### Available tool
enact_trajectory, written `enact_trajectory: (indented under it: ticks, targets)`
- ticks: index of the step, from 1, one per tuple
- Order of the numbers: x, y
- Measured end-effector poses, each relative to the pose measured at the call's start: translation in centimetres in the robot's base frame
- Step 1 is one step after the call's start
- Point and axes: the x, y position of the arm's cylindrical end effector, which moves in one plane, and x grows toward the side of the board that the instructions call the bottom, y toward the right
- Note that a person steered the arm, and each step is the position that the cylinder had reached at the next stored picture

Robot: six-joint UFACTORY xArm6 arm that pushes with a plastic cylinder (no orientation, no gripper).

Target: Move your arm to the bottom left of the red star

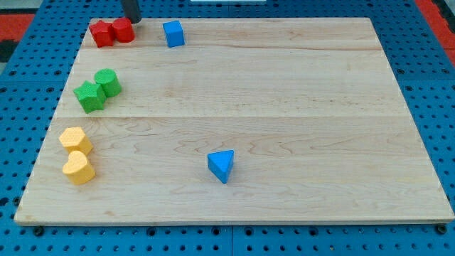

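Note:
The red star (pixel 102 33) lies at the board's top left corner. A second red block (pixel 123 30), rounded in shape, touches the star's right side. My tip (pixel 132 20) is at the view's top edge, just above and right of the rounded red block, so it stands to the upper right of the red star. Whether it touches the rounded block I cannot tell.
A blue cube (pixel 173 33) sits right of the red blocks. Two green blocks (pixel 97 90) touch each other at the left. Two yellow blocks (pixel 77 156) lie at the lower left. A blue triangle (pixel 221 165) lies near the bottom centre. The wooden board (pixel 298 107) sits on blue pegboard.

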Motion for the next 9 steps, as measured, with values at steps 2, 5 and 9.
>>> enact_trajectory:
  ticks: [2, 5, 9]
  targets:
    - [0.0, -1.4]
    - [-0.1, -7.7]
    - [0.7, -11.3]
